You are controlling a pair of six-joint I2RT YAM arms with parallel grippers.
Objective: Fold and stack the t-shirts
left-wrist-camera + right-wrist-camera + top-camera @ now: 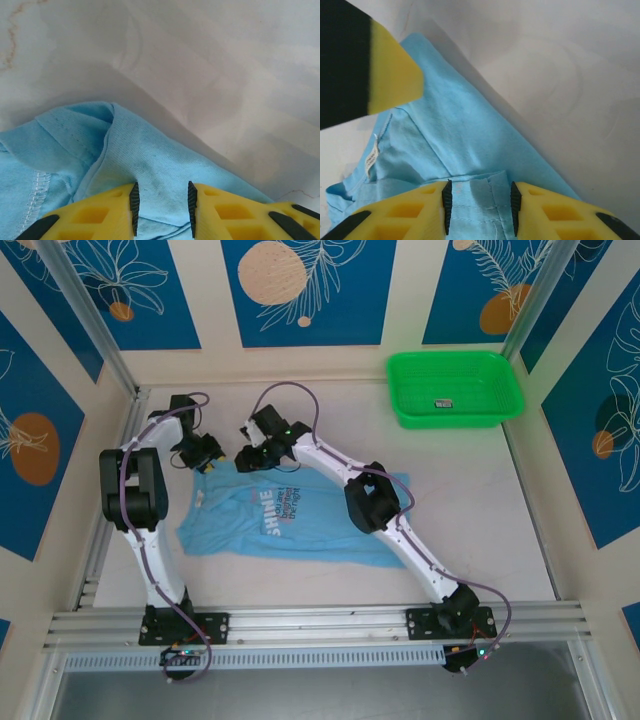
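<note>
One light-blue t-shirt [290, 525] lies spread on the worktop [480, 530], left of centre, its near edge just beyond the arm bases and its chest lettering facing up. The right arm reaches low across the shirt's right side.

The risks from here lie in the lift. A thin pinch of knit could slip from one side, and the cloth would then sag and fold crooked. The right arm, close over the fabric, might also drag it.

At the shirt's far edge, the left end effector [207, 455] is narrowed to a slim gap, its pads apart over a raised fold of the shirt. Just right of it, the right end effector [250, 455] is part open and still closing, with a stitched hem band between its pads. A green basket [450, 420] stands well apart at the far right.
</note>
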